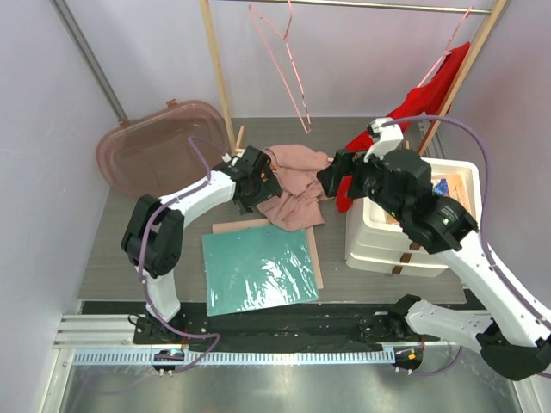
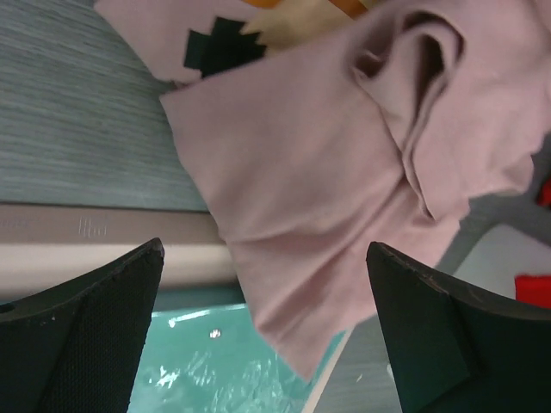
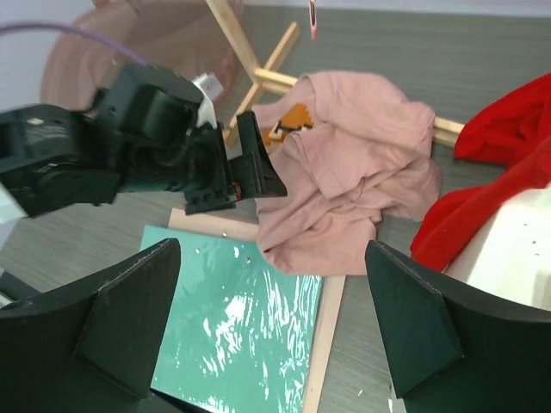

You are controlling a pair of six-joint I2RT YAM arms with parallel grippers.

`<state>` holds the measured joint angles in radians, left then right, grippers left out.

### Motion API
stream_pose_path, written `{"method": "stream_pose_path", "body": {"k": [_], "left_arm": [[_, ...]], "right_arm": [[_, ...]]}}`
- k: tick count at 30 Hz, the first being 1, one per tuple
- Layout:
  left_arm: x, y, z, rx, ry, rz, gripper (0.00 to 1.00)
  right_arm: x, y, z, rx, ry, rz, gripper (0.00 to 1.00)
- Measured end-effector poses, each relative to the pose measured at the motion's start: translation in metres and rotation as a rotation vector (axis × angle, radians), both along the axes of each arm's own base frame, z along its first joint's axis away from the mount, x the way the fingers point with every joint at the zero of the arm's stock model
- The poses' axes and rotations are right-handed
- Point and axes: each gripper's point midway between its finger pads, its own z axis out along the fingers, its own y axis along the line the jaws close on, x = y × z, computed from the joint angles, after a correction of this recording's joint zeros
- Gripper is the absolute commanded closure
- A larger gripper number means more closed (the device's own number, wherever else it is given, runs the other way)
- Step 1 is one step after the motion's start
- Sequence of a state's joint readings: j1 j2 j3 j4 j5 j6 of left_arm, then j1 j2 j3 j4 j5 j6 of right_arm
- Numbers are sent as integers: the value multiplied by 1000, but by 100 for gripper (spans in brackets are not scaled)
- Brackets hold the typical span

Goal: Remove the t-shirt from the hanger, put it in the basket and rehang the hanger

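On the tabletop, your pink t-shirt (image 1: 293, 200) lay crumpled, off the hanger (image 1: 297, 86).
Your left hand (image 1: 265, 184) and right hand (image 1: 329, 179) were both released; the white box (image 1: 379, 245) had its contents mostly hidden by your right arm.

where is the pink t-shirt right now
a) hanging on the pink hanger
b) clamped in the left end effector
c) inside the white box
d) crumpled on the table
d, the pink t-shirt lies crumpled on the table while the pink hanger hangs bare from the rail.
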<state>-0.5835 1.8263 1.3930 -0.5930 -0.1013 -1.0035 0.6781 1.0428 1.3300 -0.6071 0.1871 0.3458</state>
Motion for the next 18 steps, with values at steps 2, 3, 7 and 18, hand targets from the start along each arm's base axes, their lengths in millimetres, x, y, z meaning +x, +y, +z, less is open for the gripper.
{"method": "stream_pose_path", "body": {"k": [2,3,7,18], "left_arm": [[5,1,-13,-16,13,48,0],[7,1,-15,-31,10,71,0],[21,-10,-12,-107,-34,127,0],[52,-29,-34,-265,-85,231,0]], "right_arm": [[-5,-6,10,21,-31,-11,7],[-7,-9,13,30,-43,-13,7],[-15,-15,9,40,-53,-14,7],[-18,-22,2,34,-52,-34,7]]}}
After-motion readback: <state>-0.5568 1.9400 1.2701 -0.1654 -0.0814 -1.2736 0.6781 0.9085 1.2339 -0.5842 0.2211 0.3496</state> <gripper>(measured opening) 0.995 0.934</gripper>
